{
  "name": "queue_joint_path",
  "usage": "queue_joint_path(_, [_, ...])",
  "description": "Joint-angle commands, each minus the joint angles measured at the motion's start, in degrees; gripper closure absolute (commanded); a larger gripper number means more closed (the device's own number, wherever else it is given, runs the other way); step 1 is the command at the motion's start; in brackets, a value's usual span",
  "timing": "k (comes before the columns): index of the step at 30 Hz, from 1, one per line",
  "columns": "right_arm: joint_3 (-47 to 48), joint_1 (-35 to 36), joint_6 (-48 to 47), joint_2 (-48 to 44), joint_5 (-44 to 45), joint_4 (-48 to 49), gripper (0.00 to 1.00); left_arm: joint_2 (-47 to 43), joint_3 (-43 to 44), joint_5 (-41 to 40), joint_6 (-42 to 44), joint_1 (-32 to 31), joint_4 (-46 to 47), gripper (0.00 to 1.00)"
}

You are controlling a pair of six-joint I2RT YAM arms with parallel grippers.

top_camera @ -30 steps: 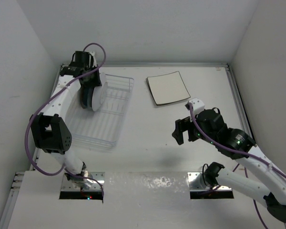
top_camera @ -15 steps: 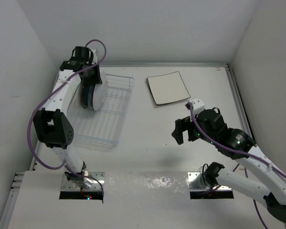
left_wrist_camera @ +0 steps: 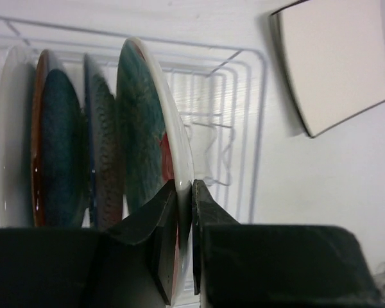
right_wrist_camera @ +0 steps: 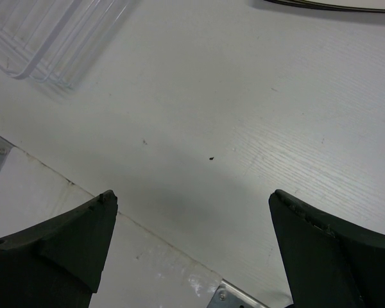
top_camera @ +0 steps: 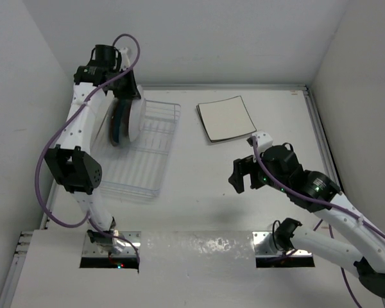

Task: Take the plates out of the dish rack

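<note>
1. Top view: my left gripper (top_camera: 123,102) pinches a round plate (top_camera: 126,124), held on edge at the far end of the dish rack (top_camera: 144,173); a square plate (top_camera: 226,118) lies flat to the right.
2. Left wrist: a narrow grip on the rim, I judge for lifting edgewise; the disc is upright, patterned face left.
3. Right wrist: my right gripper (right_wrist_camera: 192,199) gapes wide, empty.

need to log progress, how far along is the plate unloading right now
Done: square cream plates lie on the table beside the dish rack. In hand: the left gripper pinches the rim of an upright teal-flowered plate. Left: three more plates stand in the rack. The right gripper hangs open.
</note>
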Motion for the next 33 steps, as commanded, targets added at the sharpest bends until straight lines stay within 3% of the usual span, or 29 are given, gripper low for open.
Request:
queue_joint_path(1, [2.3,0.3,0.8,0.4,-1.4,3.0,0.01,-3.5,8.8,6.3,-2.0,0.5,5.3,1.0])
queue_joint_path(7, [4.3,0.3,1.2,0.6,-0.2,2.4,0.01,-4.7,12.3,11.8,-4.3,0.5,8.0,1.0])
queue_joint_path(8, [4.9,0.3,1.8,0.5,0.8,2.1,0.01,-4.9,11.4,15.8,-5.1,0.5,9.3,1.0])
queue_joint_path(11, [5.4,0.3,3.9,0.0,8.9,1.9,0.01,-7.9,7.9,22.0,-6.8,-0.4,18.5,1.0])
queue_joint_path(12, [6.1,0.3,6.0,-0.4,11.8,1.8,0.01,-9.9,5.6,20.3,-6.0,-3.6,20.8,1.0])
queue_joint_path(13, [6.6,0.2,6.9,-0.6,14.3,1.6,0.01,-10.8,5.0,17.5,-4.2,-6.2,23.1,1.0])
queue_joint_path(16, [10.5,0.3,9.9,-0.1,22.6,0.4,0.01,-13.5,3.6,-4.2,7.5,-19.6,26.3,1.0])
queue_joint_path(21, [23.0,0.1,7.1,7.1,30.7,-1.5,0.01,-15.0,0.5,-17.0,12.7,-32.5,34.1,1.0])
queue_joint_path(24, [37.1,-1.1,5.5,15.7,30.8,-7.5,0.01,-16.0,-5.3,-32.3,23.3,-44.3,41.1,1.0])
queue_joint_path(25, [43.1,-1.4,5.5,17.2,30.6,-9.4,0.01,-16.2,-8.9,-41.1,29.0,-47.3,43.4,1.0])
queue_joint_path(26, [45.6,-1.7,5.6,18.1,30.5,-9.9,0.01,-16.2,-10.9,-44.7,31.8,-52.3,45.3,1.0])
queue_joint_path(30, [57.0,-2.3,5.9,20.8,32.4,-12.2,0.01,-17.9,-22.0,-55.8,42.7,-60.9,59.8,1.0])
queue_joint_path(33, [65.6,-2.3,6.0,26.5,32.6,-19.3,0.01,-19.2,-32.6,-63.7,52.8,-67.0,70.1,1.0])
